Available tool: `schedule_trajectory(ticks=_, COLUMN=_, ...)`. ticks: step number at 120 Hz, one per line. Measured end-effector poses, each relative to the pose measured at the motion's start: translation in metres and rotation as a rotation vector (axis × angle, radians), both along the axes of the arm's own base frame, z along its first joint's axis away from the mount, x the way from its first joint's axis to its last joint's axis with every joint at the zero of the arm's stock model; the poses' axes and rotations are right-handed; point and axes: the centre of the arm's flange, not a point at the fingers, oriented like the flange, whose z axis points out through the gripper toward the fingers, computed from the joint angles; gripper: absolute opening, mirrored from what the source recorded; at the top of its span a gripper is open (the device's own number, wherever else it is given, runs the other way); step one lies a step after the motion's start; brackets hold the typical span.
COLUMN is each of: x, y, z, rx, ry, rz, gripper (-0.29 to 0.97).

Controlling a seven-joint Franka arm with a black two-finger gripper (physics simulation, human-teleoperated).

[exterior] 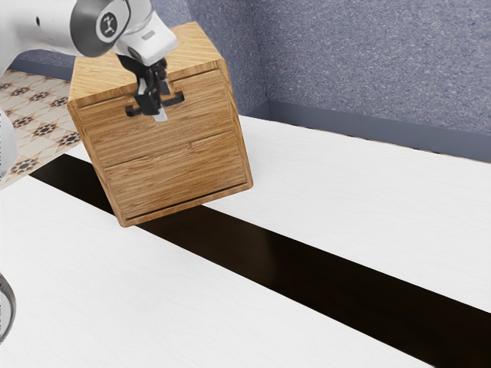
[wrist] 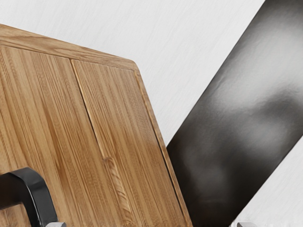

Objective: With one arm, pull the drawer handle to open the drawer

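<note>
My gripper [exterior: 156,107] is open. In the wrist view my two pale fingertips [wrist: 56,224] stand wide apart and nothing is clamped between them. In the exterior view my fingers point down at the black drawer handle [exterior: 178,99] and cross its bar near the middle, with one light tip showing just below it. I cannot tell whether either finger is actually pressing on the bar. In the wrist view the handle's bent end [wrist: 33,189] lies just beside one fingertip, against the wood.

The handle sits on the top drawer [exterior: 196,103] of a wooden cabinet [exterior: 100,73]. In the wrist view that drawer's front [wrist: 38,118] looks level with the lower drawer [wrist: 128,142] next to it, a thin seam between them, so it looks shut. The lower drawer [exterior: 176,172] has a wooden ridge as its grip.

The cabinet stands on a white table [exterior: 345,192], upright, with its front edge meeting a broad black stripe [exterior: 307,268] that runs diagonally across the tabletop. Behind it are a blue-grey wall [exterior: 345,54] and, at the exterior view's left, a patterned tile floor [exterior: 31,115].
</note>
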Motion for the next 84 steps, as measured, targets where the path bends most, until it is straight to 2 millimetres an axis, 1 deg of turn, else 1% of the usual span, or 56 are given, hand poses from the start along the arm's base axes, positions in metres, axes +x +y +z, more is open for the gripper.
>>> schedule_trajectory(ticks=7, x=0.000, y=0.014, z=-0.002, rx=0.032, ry=0.007, rz=0.004, gripper=0.37)
schedule_trajectory(ticks=12, x=-0.001, y=0.019, z=-0.002, rx=0.046, ry=0.007, rz=0.001, gripper=0.34)
schedule_trajectory(ticks=24, x=0.002, y=0.022, z=-0.006, rx=0.051, ry=0.010, rz=-0.014, gripper=0.31)
schedule_trajectory(ticks=34, x=0.001, y=0.030, z=-0.008, rx=0.017, ry=0.001, rz=-0.003, gripper=0.31)
schedule_trajectory(ticks=48, x=0.001, y=0.031, z=-0.010, rx=-0.021, ry=-0.012, rz=0.013, gripper=0.31)
schedule_trajectory(ticks=57, x=0.002, y=0.036, z=-0.013, rx=-0.046, ry=-0.017, rz=0.028, gripper=0.31)
schedule_trajectory(ticks=61, x=0.000, y=0.040, z=-0.013, rx=-0.049, ry=-0.021, rz=0.039, gripper=0.31)
schedule_trajectory(ticks=66, x=-0.003, y=0.045, z=-0.006, rx=-0.045, ry=-0.037, rz=0.053, gripper=0.31)
schedule_trajectory(ticks=75, x=-0.006, y=0.047, z=0.004, rx=-0.040, ry=-0.061, rz=0.062, gripper=0.30)
schedule_trajectory(ticks=80, x=-0.005, y=0.048, z=0.004, rx=-0.040, ry=-0.066, rz=0.065, gripper=0.30)
schedule_trajectory(ticks=84, x=-0.001, y=0.049, z=0.000, rx=-0.041, ry=-0.065, rz=0.065, gripper=0.30)
